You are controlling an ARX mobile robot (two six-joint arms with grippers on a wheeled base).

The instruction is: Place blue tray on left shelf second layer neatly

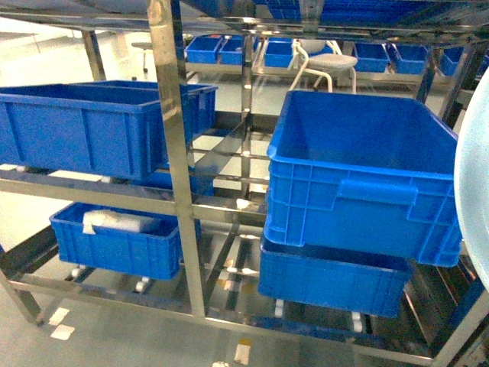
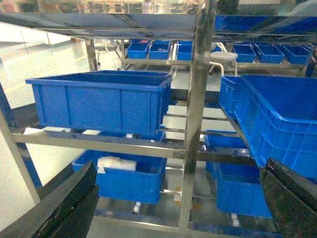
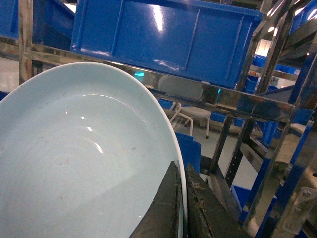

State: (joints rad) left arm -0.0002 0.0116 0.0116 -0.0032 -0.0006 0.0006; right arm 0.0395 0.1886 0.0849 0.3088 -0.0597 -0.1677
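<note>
Head view: the blue tray (image 1: pixel 475 199) is seen only as a pale arc cut off by the frame edge at 3 o'clock, held on edge, near vertical. The left shelf second layer (image 1: pixel 92 189) sits at 9 o'clock and is occupied by a large blue bin (image 1: pixel 99 126); a narrow strip of bare bar is left in front of it. A square steel post (image 1: pixel 177 153) stands at the bay's right edge, with a second bin (image 1: pixel 359 176) beyond it at 3 o'clock, tilted toward the camera. A lower bin (image 1: pixel 114 237) with a white bundle (image 1: pixel 118 222) inside is seen at 7 o'clock. Neither gripper is visible here.

Left wrist view: the left gripper (image 2: pixel 178 198) is spread wide, dark fingers (image 2: pixel 64 208) at 7 and 5 o'clock, nothing between them. The tier's front bar (image 2: pixel 99 141) runs across the middle, the bin resting on it; open gap is seen under the upper tier at 12 o'clock.

Right wrist view: the right gripper (image 3: pixel 182 208) is clamped on the tray's rim at 5 o'clock, fingers pressed on either side. The tray (image 3: pixel 74 163) fills the left half, hollow face toward the camera, tipped up. Being round, no long axis is shown. A shelf bar (image 3: pixel 208 91) and a bin (image 3: pixel 163 34) lie above at 12 o'clock, apart from the rim.
</note>
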